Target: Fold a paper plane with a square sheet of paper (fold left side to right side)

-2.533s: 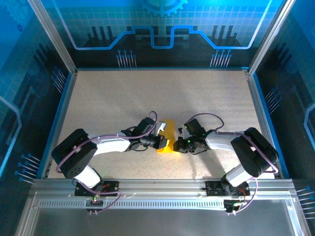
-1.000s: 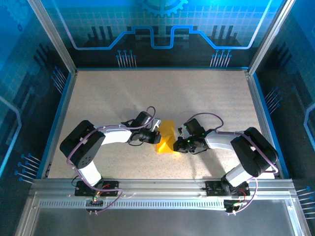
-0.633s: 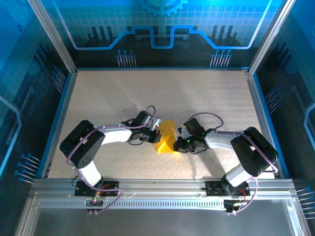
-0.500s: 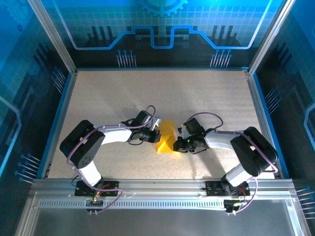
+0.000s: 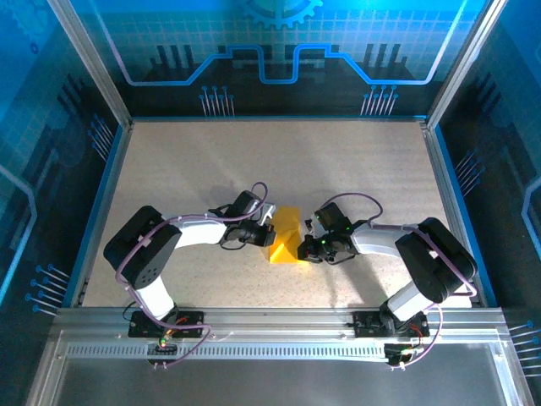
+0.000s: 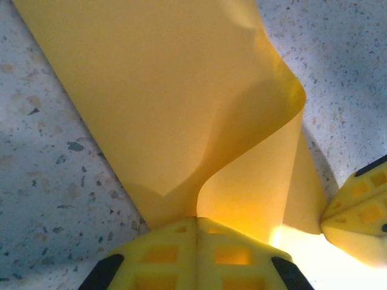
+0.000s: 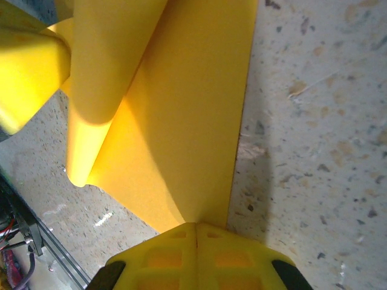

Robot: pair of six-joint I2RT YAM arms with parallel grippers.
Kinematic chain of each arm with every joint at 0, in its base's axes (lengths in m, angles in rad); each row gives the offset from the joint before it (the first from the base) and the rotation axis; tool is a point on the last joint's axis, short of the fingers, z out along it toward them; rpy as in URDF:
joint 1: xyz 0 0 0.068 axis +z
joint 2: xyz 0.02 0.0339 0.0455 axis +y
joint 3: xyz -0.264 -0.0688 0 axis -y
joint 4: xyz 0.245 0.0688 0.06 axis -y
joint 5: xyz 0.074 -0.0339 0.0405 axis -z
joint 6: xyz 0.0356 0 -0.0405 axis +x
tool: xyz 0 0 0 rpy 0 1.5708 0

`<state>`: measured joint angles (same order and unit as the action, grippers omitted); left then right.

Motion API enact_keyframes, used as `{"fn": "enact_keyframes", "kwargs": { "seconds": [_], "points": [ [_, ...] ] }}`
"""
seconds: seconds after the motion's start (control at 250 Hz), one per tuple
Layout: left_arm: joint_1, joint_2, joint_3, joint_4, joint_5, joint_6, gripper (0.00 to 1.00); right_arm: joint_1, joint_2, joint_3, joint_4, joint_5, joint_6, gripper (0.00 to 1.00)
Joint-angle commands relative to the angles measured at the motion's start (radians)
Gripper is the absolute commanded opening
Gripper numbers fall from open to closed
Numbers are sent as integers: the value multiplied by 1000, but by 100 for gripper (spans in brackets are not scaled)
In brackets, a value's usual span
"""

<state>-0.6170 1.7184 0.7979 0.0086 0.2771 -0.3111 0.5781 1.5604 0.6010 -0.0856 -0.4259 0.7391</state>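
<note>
The thin yellow-orange square sheet of paper [image 5: 287, 235] sits near the middle of the speckled grey tabletop [image 5: 211, 161], between the two arms. The left gripper [image 5: 268, 238] has its fingers pressed together on the sheet's left edge, and the right gripper [image 5: 309, 246] is pinched shut on the right edge.

I'd say the left-to-right fold is partway through, with the left side lifted but not laid down. The next move calls for carrying that edge across to meet the right one squarely, then pressing it flat (thin paper skews easily).

From above, the paper looks like a small raised wedge. The left wrist camera shows it rearing up in a soft curl, uncreased. The right wrist camera shows the curled layer overhanging the flat one.
</note>
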Motion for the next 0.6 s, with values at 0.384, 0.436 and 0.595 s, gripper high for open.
{"fn": "enact_keyframes", "kwargs": {
  "seconds": [0.384, 0.436, 0.595],
  "points": [
    [10, 5, 11, 26, 7, 14, 0, 15, 37, -4, -93, 68, -15, 0],
    [10, -3, 5, 30, 6, 15, 0, 15, 37, -6, -95, 68, -15, 0],
    [10, -22, -6, 37, 1, 16, 0, 15, 40, -6, -94, 68, -15, 0]
  ]
}}
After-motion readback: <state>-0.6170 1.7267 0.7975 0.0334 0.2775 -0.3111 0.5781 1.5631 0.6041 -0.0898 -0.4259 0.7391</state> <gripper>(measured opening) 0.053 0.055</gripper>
